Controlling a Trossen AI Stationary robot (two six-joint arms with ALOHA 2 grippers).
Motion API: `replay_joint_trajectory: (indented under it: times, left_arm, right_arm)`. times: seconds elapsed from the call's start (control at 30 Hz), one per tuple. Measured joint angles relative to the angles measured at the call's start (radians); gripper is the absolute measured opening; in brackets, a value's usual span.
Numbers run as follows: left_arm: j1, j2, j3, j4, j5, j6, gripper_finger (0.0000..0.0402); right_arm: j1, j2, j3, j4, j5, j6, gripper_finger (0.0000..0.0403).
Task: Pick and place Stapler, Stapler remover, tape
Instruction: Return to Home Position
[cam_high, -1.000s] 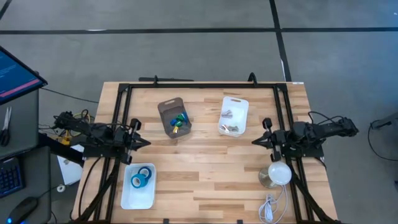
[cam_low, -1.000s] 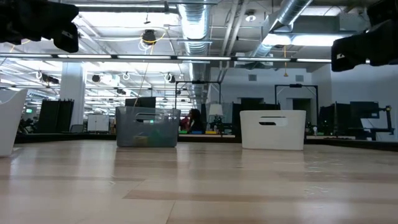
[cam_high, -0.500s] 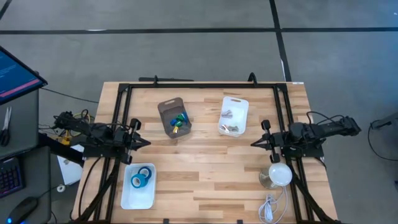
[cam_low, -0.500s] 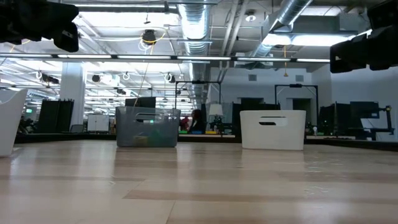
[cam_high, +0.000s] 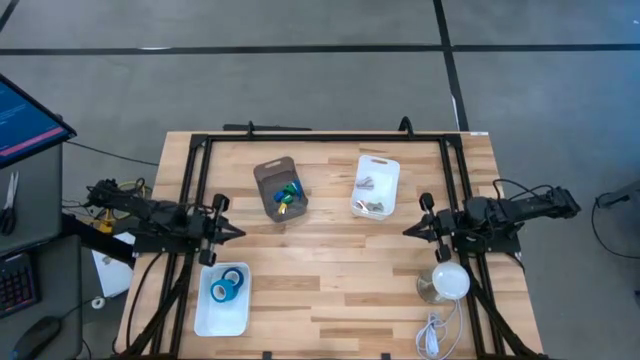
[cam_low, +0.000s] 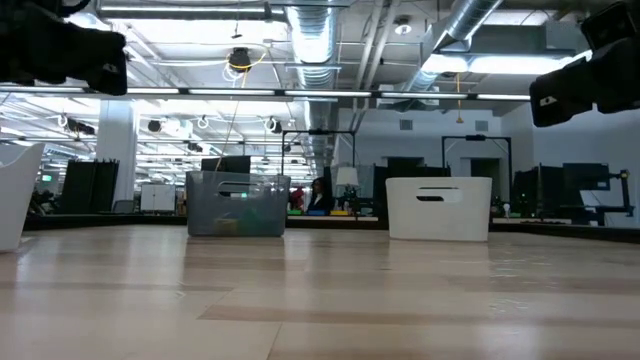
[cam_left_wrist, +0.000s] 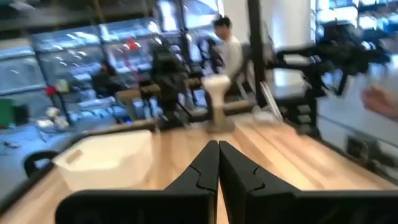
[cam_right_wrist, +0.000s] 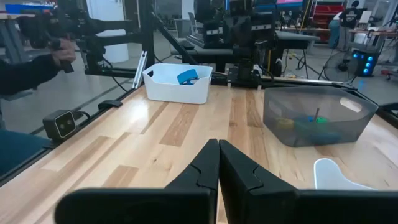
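Overhead, table-level, 2 wrist views share table (cam_high: 340, 285).

Nothing legible anywhere; the monitor (cam_high: 22, 122) may carry text, too small to read.

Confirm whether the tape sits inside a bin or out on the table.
Inside: the tape lies within the walls of the white bin, seen from above.

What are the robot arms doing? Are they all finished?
It looks like the tidying is finished. Neither arm holds anything: the left gripper and right gripper hover shut at the sides of the table. The blue tape rolls lie in the front white bin, colourful staplers in the dark bin, and small stapler removers in the back white bin.
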Motion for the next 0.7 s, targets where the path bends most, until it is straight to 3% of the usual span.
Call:
replay_joint_trajectory:
  times: [0.3,0.7]
  left_arm:
    - [0.0,0.008,0.001,-0.076,0.285,0.003,0.0002]
    - [0.0,0.126,0.002,-0.08,0.305,-0.057,0.0004]
  right_arm:
    - [0.0,0.0,0.0,0.0,0.0,0.0,0.0]
    - [0.0,0.0,-0.001,0.0,0.0,0.0,0.0]
